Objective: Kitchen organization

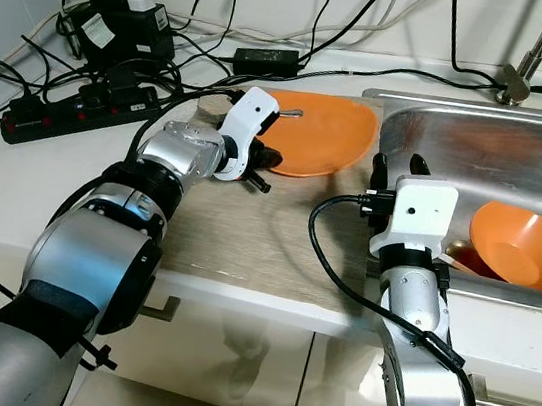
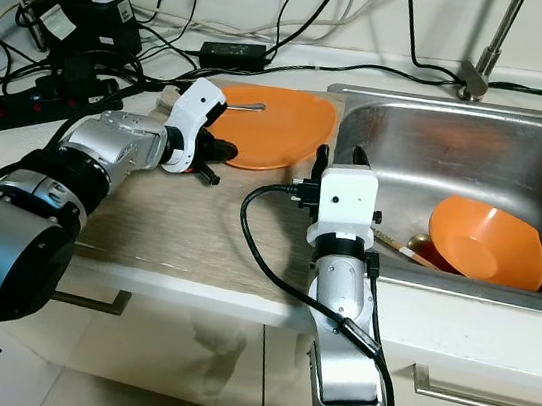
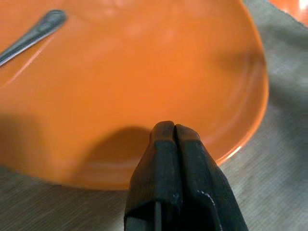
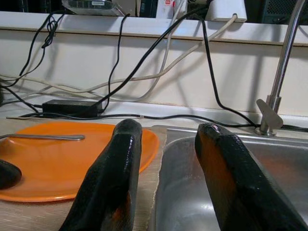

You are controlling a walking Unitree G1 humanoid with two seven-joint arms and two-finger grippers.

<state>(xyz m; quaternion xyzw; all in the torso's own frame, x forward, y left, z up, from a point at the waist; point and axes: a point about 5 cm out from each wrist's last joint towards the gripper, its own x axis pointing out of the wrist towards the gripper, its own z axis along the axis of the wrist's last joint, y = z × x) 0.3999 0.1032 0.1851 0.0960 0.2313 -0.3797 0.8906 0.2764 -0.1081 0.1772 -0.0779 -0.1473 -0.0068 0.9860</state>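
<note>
An orange plate (image 1: 321, 134) lies on the beige mat (image 1: 246, 235) beside the sink, with a metal utensil (image 3: 31, 36) resting on its far side. My left gripper (image 1: 261, 173) is shut with nothing between its fingers; its tips (image 3: 174, 137) hover at the plate's near rim. My right gripper (image 4: 166, 159) stands open at the sink's left edge, fingers pointing toward the back wall, holding nothing. An orange bowl (image 1: 527, 249) lies tilted in the steel sink (image 1: 462, 139), with a spoon (image 2: 401, 248) partly under it.
A black power strip (image 1: 77, 107), a power adapter (image 1: 266, 58) and tangled cables crowd the back left of the counter. The faucet (image 1: 521, 77) rises behind the sink. Drawer handles run below the counter edge.
</note>
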